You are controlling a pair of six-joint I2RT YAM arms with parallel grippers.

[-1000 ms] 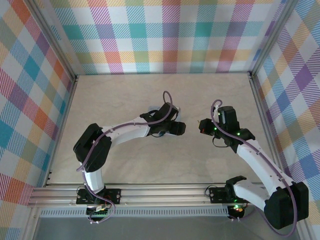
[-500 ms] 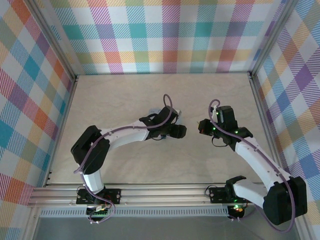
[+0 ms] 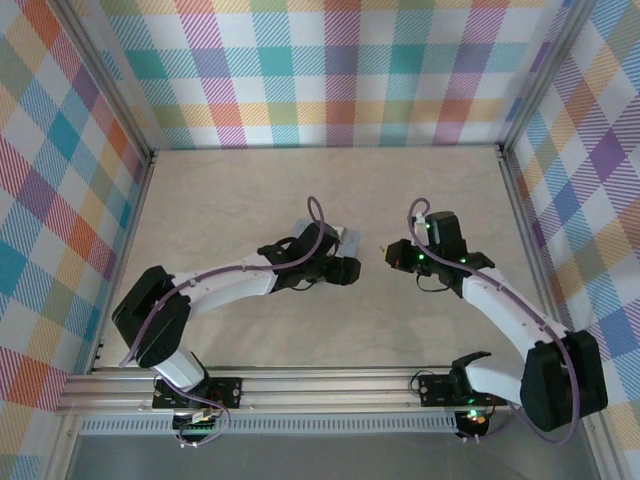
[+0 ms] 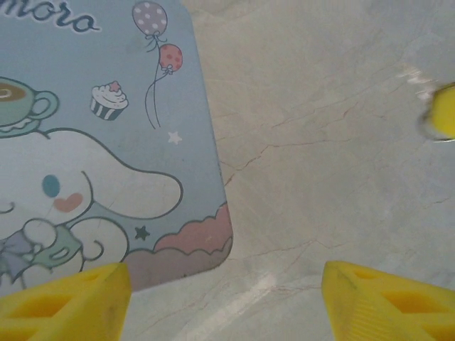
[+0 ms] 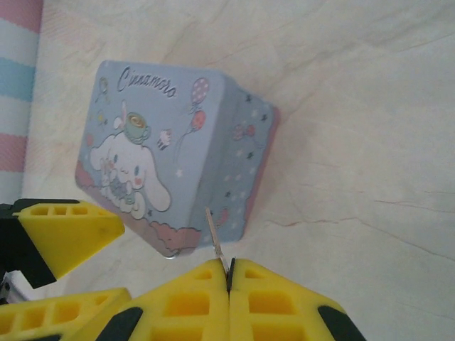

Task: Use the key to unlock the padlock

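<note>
Overhead, the left claw (image 3: 347,268) and right claw (image 3: 390,256) face each other, near but apart, a pastel blue cartoon-printed tin box (image 3: 347,238) just beyond the left one. Left wrist: the left claw (image 4: 226,277) stands spread wide, tin (image 4: 106,142) under its left-hand finger. Right wrist: the right claw (image 5: 229,273) pinches a thin silvery key (image 5: 213,233), blade jutting forward toward the tin (image 5: 170,142).
</note>
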